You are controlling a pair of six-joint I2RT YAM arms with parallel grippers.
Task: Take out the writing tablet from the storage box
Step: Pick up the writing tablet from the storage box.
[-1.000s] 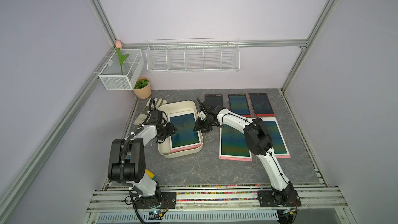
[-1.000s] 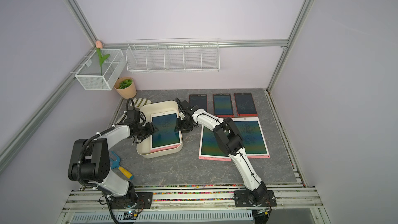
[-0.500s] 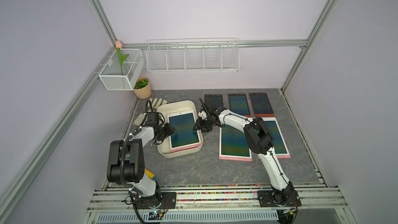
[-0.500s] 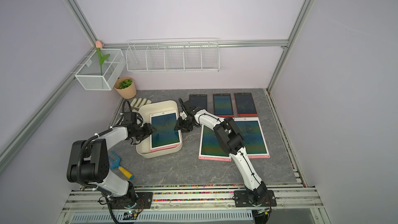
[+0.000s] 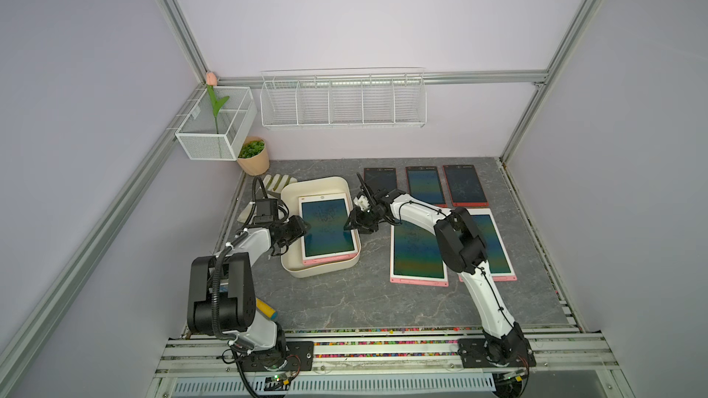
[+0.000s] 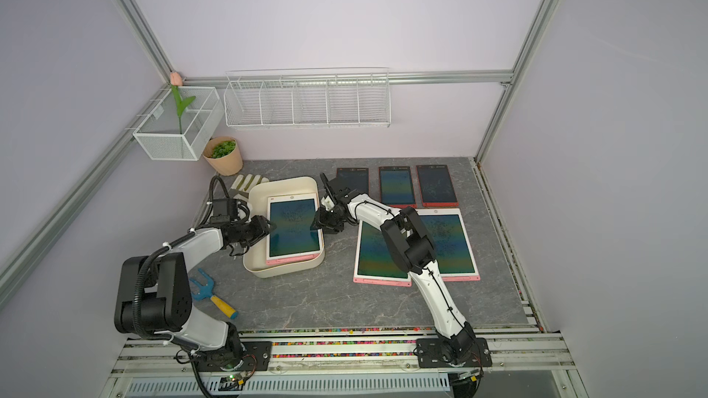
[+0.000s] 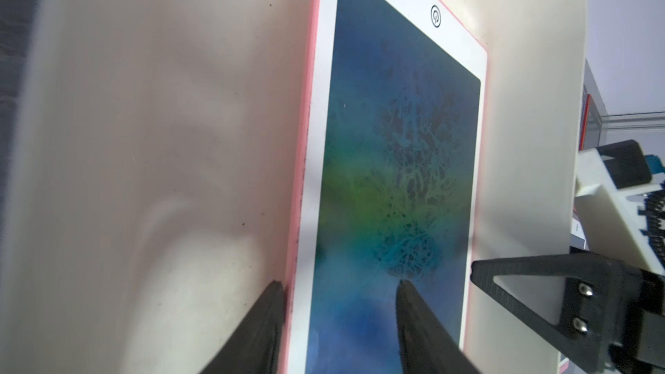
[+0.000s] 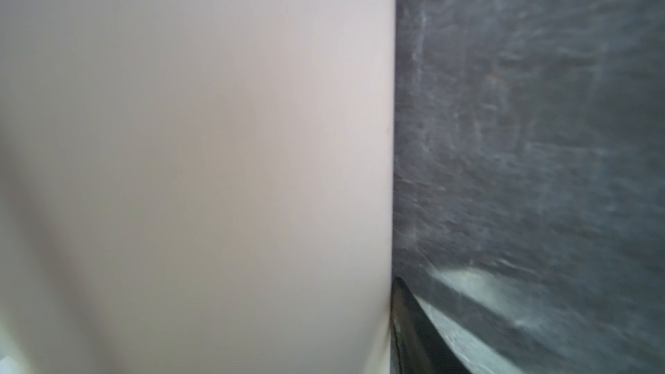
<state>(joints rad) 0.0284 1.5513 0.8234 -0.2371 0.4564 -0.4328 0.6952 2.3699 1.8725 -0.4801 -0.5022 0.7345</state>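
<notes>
Though both arms reach the storage box (image 5: 317,182) on the bench (image 5: 344,300), the writing tablet (image 5: 326,226) lies inside it, screen up, in both top views. It sits close to the box wall on the right arm's side, its pink end against the wall nearest the arm bases, with bare floor showing along the opposite wall.

The left gripper (image 5: 302,229) crosses the box wall on the left arm's side and meets the tablet's long edge. Seen from the left wrist, its jaws stand apart astride that edge: one finger (image 7: 264,325) is down on the box floor just beside the pink rim, the other finger (image 7: 421,329) is over the screen. Whether either presses the tablet cannot be told.

The right gripper (image 5: 351,222) is at the opposite box wall, jaws part open astride it. The right wrist view shows one finger (image 8: 408,329) flat against the outside of the cream wall (image 8: 198,156), with the bench beyond; the left wrist view shows its other finger (image 7: 521,282) inside the rim.

Beside the box on the right arm's side lie two large pink-edged tablets (image 5: 417,252), with three small tablets (image 5: 425,186) in a row past them, level with the box's far end. A potted plant (image 5: 253,155) stands behind the box's far corner on the left arm's side.
</notes>
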